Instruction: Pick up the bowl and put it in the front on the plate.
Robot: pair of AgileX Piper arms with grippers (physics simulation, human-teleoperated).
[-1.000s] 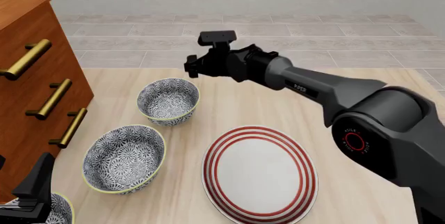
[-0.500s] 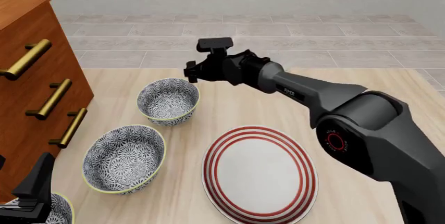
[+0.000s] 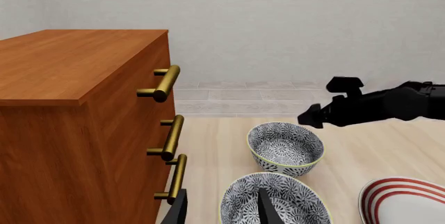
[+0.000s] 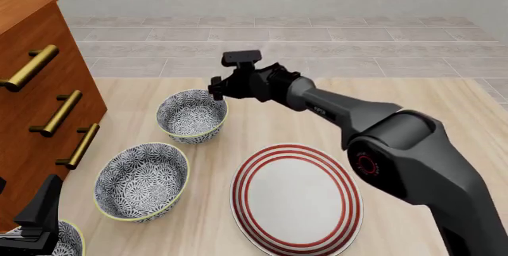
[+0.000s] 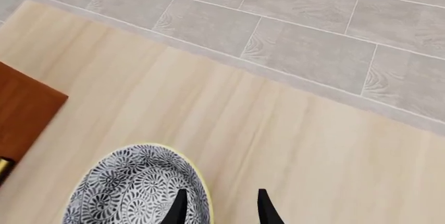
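Right claw [image 5: 218, 206] spread, straddling far rim of bowl [image 4: 191, 115]; arm lettering too small to read.

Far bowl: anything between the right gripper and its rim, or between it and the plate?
Nothing visible. The right gripper hangs open over the far bowl, at its far rim; only bare table lies between it and the plate.
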